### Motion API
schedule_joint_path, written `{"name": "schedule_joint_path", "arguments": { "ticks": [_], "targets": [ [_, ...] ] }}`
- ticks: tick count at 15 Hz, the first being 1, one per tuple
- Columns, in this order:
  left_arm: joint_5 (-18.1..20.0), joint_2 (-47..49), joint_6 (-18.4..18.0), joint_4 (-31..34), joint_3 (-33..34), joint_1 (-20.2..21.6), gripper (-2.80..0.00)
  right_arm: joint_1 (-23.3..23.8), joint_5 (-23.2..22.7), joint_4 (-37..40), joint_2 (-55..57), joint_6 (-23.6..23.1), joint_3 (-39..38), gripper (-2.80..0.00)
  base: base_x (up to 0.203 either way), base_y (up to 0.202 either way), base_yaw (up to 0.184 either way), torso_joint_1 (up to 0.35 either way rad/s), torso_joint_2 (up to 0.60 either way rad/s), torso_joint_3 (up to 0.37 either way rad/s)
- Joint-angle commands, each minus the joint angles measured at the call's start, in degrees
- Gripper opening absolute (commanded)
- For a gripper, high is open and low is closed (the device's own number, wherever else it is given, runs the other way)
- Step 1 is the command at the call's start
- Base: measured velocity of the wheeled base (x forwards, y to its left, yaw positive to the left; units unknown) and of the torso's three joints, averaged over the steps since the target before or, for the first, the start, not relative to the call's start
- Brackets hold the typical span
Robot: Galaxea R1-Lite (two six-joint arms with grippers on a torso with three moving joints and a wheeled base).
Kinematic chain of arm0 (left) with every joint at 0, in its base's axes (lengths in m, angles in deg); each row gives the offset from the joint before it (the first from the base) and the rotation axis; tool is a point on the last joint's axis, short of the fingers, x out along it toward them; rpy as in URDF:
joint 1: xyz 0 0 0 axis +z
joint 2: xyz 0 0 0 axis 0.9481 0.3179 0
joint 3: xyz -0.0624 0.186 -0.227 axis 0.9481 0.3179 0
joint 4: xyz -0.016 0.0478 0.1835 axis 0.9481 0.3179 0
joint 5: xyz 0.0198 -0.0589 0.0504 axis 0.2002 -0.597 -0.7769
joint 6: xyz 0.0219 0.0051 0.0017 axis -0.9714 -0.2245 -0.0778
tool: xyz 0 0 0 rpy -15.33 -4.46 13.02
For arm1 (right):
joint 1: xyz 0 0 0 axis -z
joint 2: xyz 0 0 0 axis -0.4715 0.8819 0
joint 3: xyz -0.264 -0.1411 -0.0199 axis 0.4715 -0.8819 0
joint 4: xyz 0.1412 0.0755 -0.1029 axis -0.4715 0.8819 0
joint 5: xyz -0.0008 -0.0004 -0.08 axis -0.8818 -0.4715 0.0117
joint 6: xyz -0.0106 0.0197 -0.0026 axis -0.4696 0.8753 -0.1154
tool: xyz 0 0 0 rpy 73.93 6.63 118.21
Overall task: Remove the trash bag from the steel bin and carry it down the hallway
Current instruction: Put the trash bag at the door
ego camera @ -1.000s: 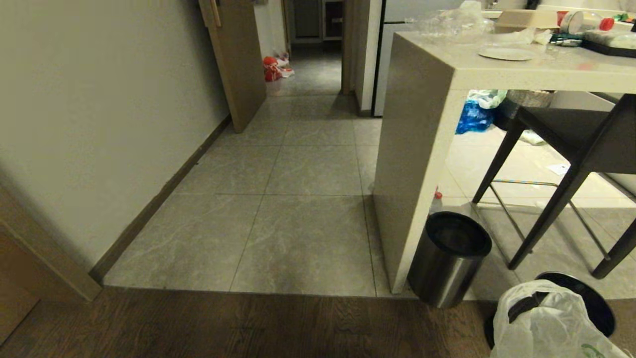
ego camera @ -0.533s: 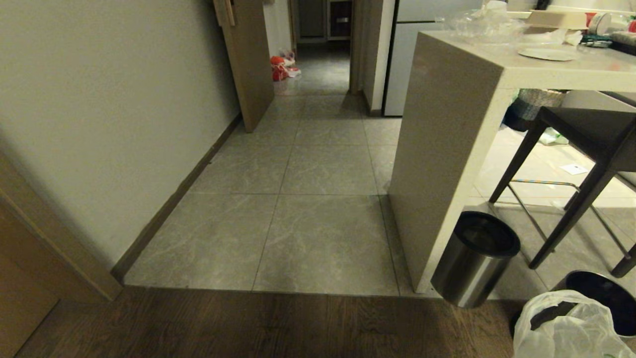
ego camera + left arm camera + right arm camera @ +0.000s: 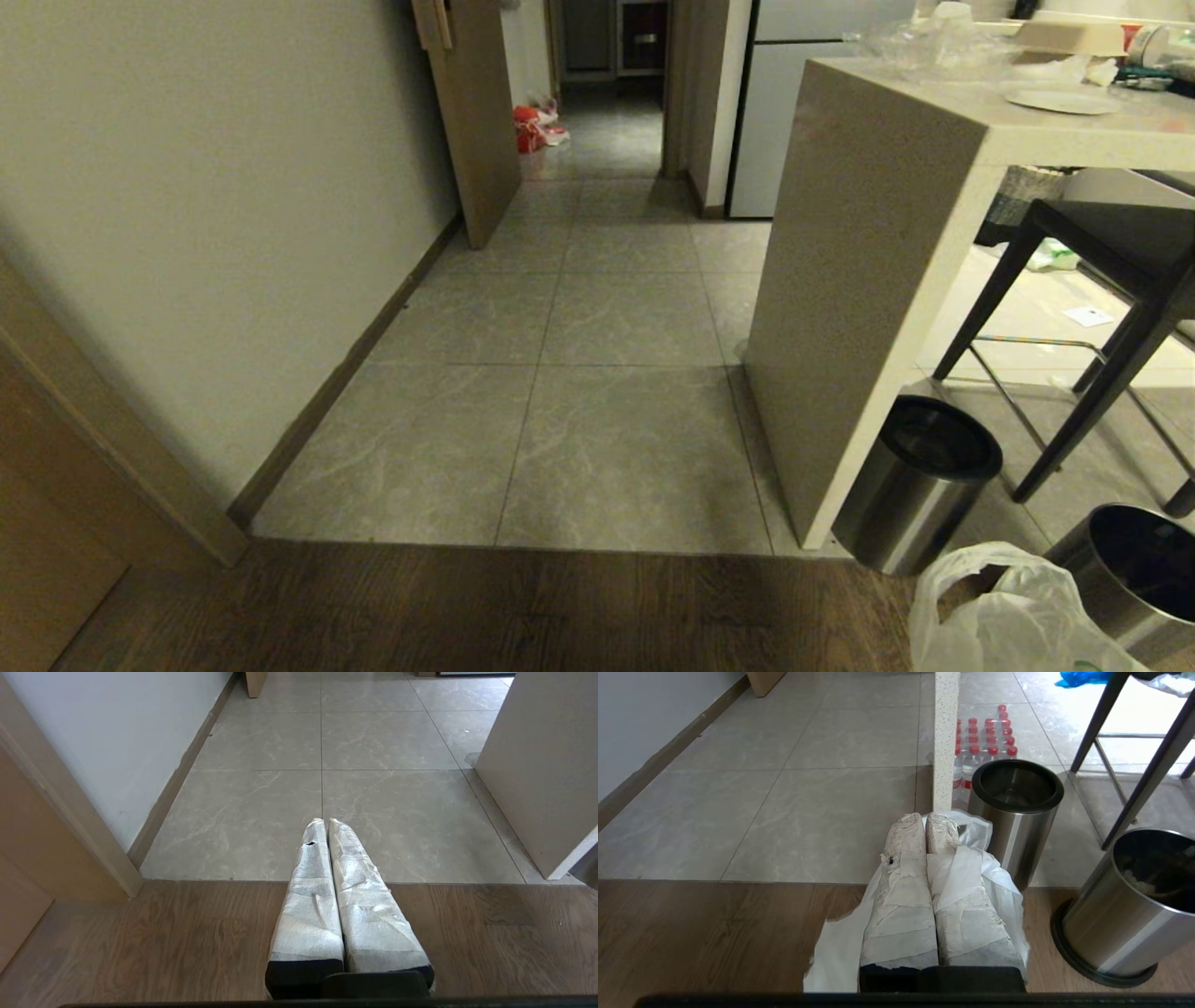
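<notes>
Trash bag (image 3: 971, 877) pinched in closed right gripper (image 3: 924, 823); left gripper (image 3: 325, 822) closed, empty.

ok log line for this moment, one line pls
stage: carry | right pincer: shut on trash bag | left pincer: shut, empty | steel bin: bag out | ahead: hallway
</notes>
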Motion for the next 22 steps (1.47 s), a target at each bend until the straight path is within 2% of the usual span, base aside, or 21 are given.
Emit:
{"name": "schedule_joint_path", "arguments": {
  "ticks": [1, 7, 22],
  "targets": [
    [-0.04, -0.09, 0.06, 0.02, 0.09, -0.02, -2.8, 0.01, 0.0, -0.02, -0.01, 0.02, -0.18, -2.8, 0.0, 0.0, 0.0, 0.0, 0.0, 0.0],
    [-0.04, 0.0, 0.23, 0.02, 0.09, -0.02, -2.8, 0.01, 0.0, -0.02, -0.01, 0.02, -0.18, -2.8, 0.035, 0.0, 0.0, 0.0, 0.0, 0.002],
    [-0.04, 0.0, 0.23, 0.02, 0.09, -0.02, -2.8, 0.01, 0.08, -0.02, -0.01, 0.02, -0.18, -2.8, 0.191, 0.0, 0.0, 0.002, 0.0, 0.003]
  ]
}}
